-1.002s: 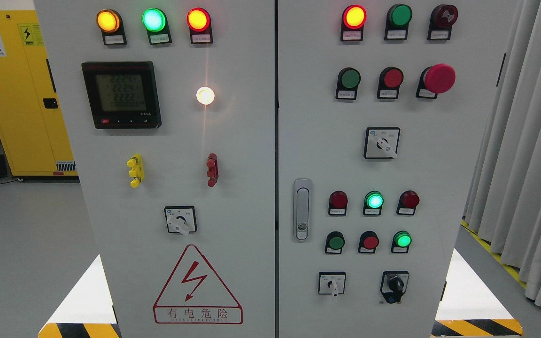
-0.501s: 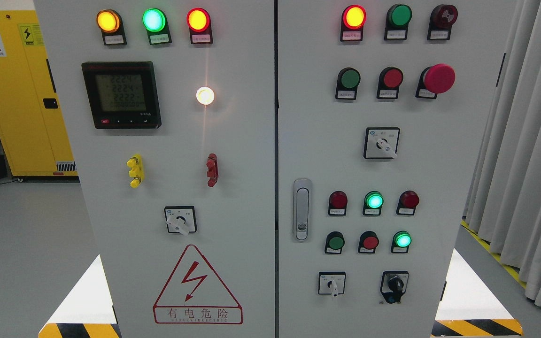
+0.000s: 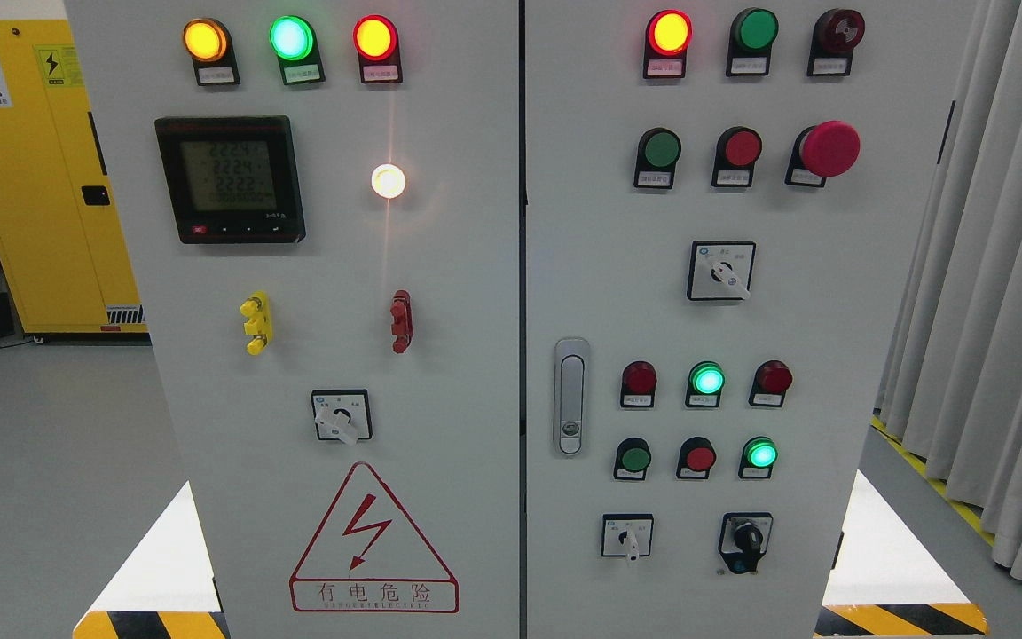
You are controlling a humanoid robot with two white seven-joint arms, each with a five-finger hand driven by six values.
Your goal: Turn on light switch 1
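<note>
A grey electrical cabinet [image 3: 440, 284] with two doors fills the head view. The right door carries rows of round buttons and lamps: a lit red lamp [image 3: 669, 32], an unlit green button [image 3: 658, 149], an unlit red button [image 3: 742, 147], a red mushroom button [image 3: 829, 148], and lower down a lit green lamp [image 3: 706, 379] and a lit green button [image 3: 760, 453]. Rotary switches sit on the right door's middle [image 3: 721, 271], its lower left [image 3: 627, 536] and its lower right [image 3: 745, 538]. I cannot tell which control is light switch 1. Neither hand is in view.
The left door holds three lit lamps [image 3: 290, 37], a digital meter [image 3: 230, 178], a bright white lamp [image 3: 388, 181], a rotary switch [image 3: 341, 415] and a red warning triangle [image 3: 373, 538]. A yellow cabinet [image 3: 41, 177] stands at the left. Grey curtains [image 3: 999, 266] hang at the right.
</note>
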